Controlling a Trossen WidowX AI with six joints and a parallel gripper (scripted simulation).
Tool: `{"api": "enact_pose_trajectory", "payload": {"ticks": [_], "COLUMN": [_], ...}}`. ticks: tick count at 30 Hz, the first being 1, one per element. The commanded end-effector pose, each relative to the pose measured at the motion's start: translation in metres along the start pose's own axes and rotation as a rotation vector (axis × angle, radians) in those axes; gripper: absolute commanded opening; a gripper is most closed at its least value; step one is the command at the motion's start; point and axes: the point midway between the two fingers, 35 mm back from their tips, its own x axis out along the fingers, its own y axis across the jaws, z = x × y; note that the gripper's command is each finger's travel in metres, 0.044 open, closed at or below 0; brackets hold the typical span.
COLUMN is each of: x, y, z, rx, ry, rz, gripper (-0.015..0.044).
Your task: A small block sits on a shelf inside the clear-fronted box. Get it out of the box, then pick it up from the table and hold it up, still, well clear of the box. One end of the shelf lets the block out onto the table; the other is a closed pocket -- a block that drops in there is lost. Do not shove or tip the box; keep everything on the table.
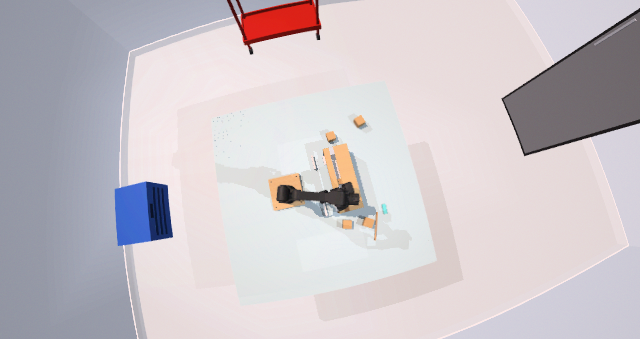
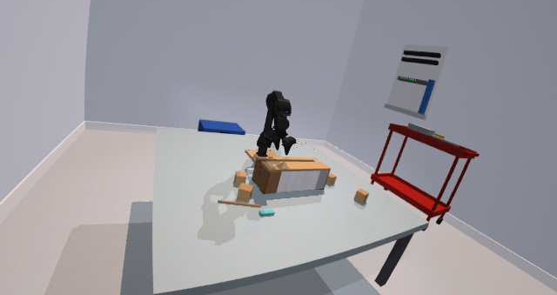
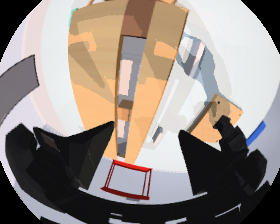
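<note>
The orange wooden box stands upright on the table, with a long narrow slot along its top. Inside the slot a small brown-orange block shows in the wrist view, toward the middle of its length; its exact seat on the shelf cannot be told. My gripper is open and empty, above the box, with its fingers pointing down. The closed pocket and the exit end cannot be told apart here.
Wooden cubes lie beyond both ends of the box. A thin stick and a teal piece lie beyond one end. Small pale pieces stand between box and arm base.
</note>
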Motion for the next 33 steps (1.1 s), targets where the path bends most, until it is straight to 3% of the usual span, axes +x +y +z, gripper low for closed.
{"api": "enact_pose_trajectory", "payload": {"ticks": [1, 33], "x": [0.0, 0.04], "y": [-0.007, -0.008], "z": [-0.001, 0.011], "rx": [0.099, 0.099], "ry": [0.036, 0.036], "rz": [-0.062, -0.061], "gripper": [0.04, 0.04]}}
